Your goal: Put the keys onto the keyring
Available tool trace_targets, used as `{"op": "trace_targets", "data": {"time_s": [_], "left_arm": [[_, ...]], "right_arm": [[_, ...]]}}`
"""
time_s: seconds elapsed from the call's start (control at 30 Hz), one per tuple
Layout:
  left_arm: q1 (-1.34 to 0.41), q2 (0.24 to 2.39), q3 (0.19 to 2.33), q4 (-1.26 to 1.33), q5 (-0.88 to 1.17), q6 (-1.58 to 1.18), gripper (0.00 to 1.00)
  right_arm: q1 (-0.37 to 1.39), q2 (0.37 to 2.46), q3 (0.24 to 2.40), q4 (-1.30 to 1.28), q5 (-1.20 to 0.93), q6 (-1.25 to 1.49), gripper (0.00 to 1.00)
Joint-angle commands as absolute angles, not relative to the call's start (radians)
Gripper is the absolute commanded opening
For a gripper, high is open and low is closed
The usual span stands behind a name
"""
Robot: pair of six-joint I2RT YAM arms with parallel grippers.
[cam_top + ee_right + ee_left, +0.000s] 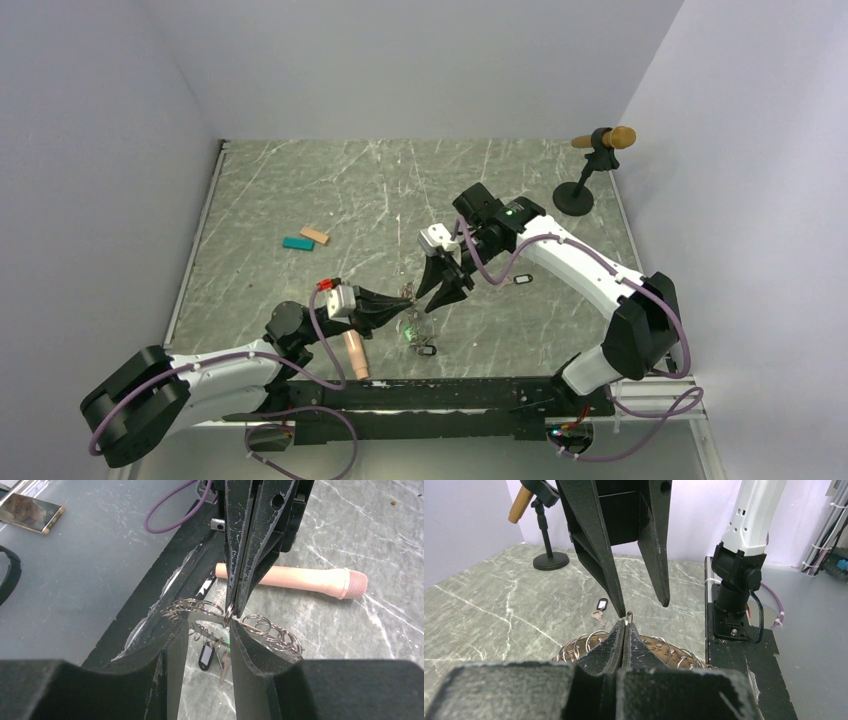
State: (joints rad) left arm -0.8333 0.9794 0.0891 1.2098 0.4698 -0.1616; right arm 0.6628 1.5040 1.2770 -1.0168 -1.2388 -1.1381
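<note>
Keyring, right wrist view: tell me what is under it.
Under the keyring, a black-tagged key and a metal key blade show, over the marble table. Whether they hang from it I cannot tell. The right gripper's fingers cover the rest.

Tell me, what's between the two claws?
The keyring, a chain of small metal loops. The left gripper pinches one loop; the right gripper stands open around it. The right wrist view shows it best.
</note>
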Motion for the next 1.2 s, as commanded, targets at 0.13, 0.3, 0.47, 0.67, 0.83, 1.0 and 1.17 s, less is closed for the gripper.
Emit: {"op": "trace_targets", "data": {"time_s": [0.13,0.3,0.47,0.67,0.83,1.0,1.17], "left_arm": [[-0.831,0.971,0.118,1.348,0.419,-0.209,0.00],[-0.830,1.021,0.094,1.475,0.375,-0.251,0.00],[-0.830,1.093,0.083,1.597,0.348,-0.289,0.00],[-0.830,1.105,0.073,1.616,0.335,-0.290,0.00],[-0.830,1.008,0.075,1.455,0.347,-0.241,0.12],[-0.830,0.735,0.153,0.876,0.374,-0.084,0.57],[-0.831,0.621,0.285,0.422,0.382,0.116,0.62]], "right_arm": [[0.683,1.501,1.269,-0.925,-1.286,-1.062,0.36],[0.689,1.504,1.267,-0.901,-1.282,-1.034,0.31],[0.690,1.503,1.263,-0.860,-1.273,-0.979,0.24],[0.689,1.502,1.265,-0.833,-1.253,-0.941,0.00],[0.689,1.512,1.312,-0.870,-1.134,-0.913,0.00],[0.694,1.633,1.516,-1.207,-0.976,-1.063,0.00],[0.710,1.774,1.718,-1.462,-0.807,-1.100,0.00]]}}
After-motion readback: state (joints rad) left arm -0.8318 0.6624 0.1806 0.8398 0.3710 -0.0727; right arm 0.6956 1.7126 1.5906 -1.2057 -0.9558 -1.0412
